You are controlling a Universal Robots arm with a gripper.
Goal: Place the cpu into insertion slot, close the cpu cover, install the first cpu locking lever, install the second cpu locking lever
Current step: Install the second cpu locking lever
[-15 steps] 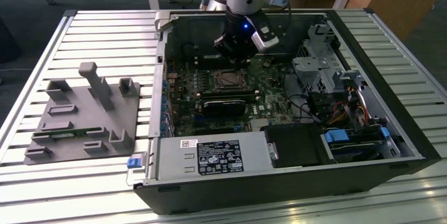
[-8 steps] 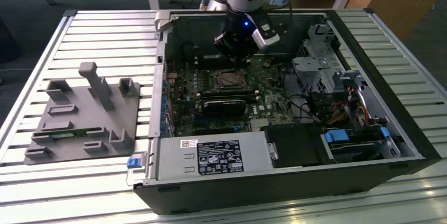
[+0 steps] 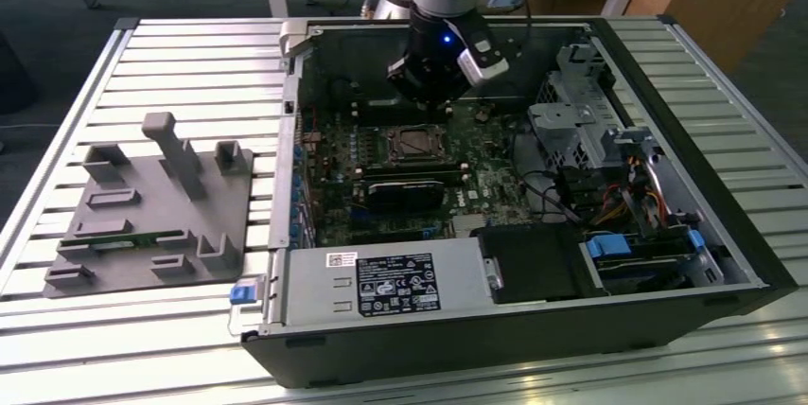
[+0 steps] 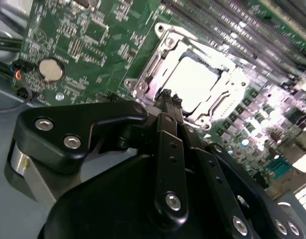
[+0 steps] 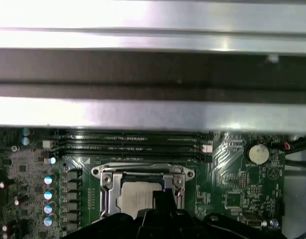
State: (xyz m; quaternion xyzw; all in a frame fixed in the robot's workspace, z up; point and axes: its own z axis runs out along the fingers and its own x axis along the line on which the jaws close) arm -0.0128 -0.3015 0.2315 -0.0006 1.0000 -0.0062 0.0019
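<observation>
While your black gripper [image 4: 168, 95], fingers together and empty, hovers beside the silver-grey square cpu [image 4: 195, 82], any drift could scrape its dark-silver metal cpu cover [image 4: 165, 50].

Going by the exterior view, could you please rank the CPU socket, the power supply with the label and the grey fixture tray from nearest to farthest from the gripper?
Measured from the gripper:
1. The CPU socket, on the green board just below the gripper.
2. The power supply, along the near edge of the computer case.
3. The grey fixture tray, outside the case on the slatted table, at the exterior view's left.
</observation>
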